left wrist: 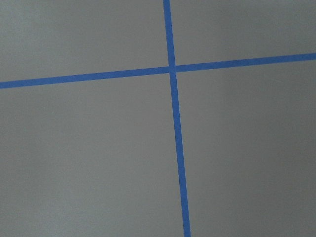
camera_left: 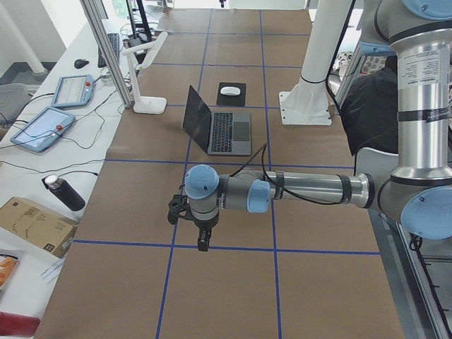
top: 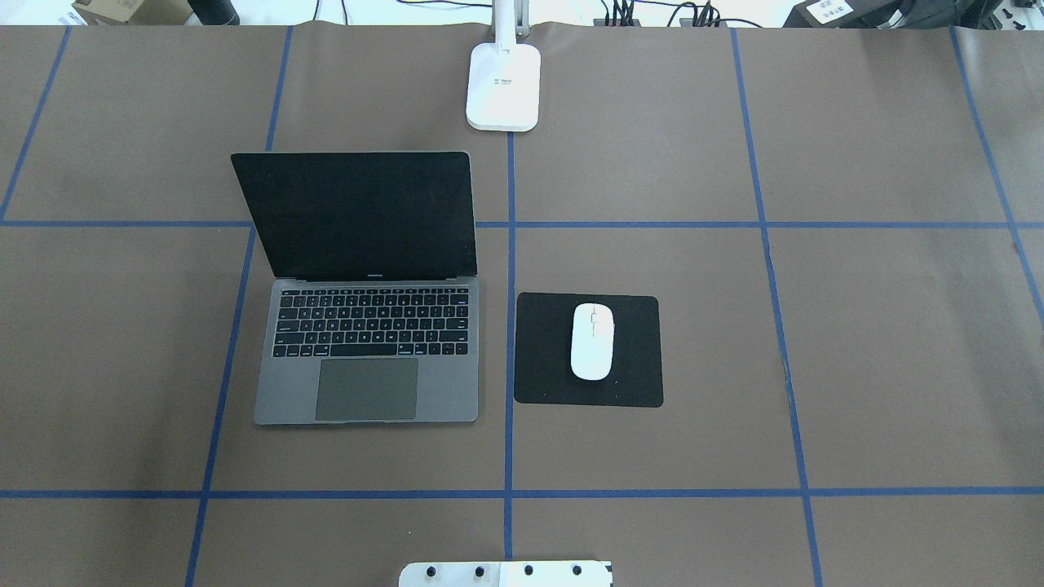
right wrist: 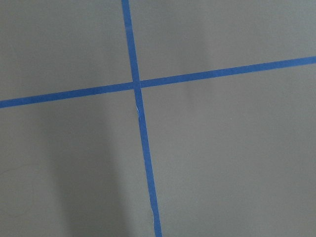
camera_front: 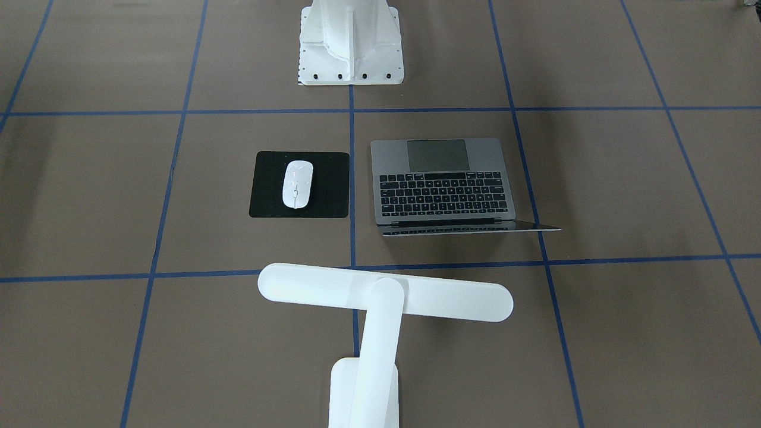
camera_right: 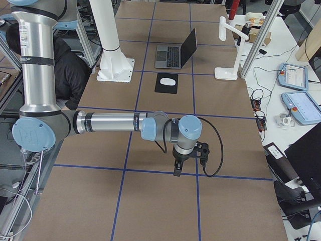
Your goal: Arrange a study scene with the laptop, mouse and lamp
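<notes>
Hanging over bench ends, left fingers, right fingers well apart from laptop, mouse, lamp; both open.

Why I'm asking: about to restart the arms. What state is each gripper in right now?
Left gripper: open.
Right gripper: open.

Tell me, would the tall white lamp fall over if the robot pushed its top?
Probably. The white T-shaped desk lamp holds a long bar head high over a small rectangular base, so a high push would likely tip it. Pushed at the base, it might just slide.
</notes>
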{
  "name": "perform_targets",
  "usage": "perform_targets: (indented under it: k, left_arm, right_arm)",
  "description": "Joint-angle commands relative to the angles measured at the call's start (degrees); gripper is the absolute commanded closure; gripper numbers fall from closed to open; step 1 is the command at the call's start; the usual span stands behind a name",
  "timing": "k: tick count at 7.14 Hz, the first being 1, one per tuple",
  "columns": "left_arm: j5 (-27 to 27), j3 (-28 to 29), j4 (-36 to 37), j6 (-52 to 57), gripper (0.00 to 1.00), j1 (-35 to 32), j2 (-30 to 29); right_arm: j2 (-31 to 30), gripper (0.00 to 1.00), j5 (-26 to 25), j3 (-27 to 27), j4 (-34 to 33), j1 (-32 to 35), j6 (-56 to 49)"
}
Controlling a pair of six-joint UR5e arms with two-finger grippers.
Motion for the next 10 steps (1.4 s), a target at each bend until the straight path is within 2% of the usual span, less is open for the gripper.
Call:
perform_targets:
  k: [1, 10]
  left_arm:
    - [0.0, 0.0, 0.0, 0.0, 0.01, 0.09, -0.06]
    - [0.09, 0.62, 0.09, 0.0, 0.01, 0.09, -1.29]
  right_arm:
    - [-0.03, 0.0, 0.08, -0.08, 0.03, -0.06, -0.1]
    - [0.06, 0.0, 0.43, 0.53, 0.29, -0.06, -0.01]
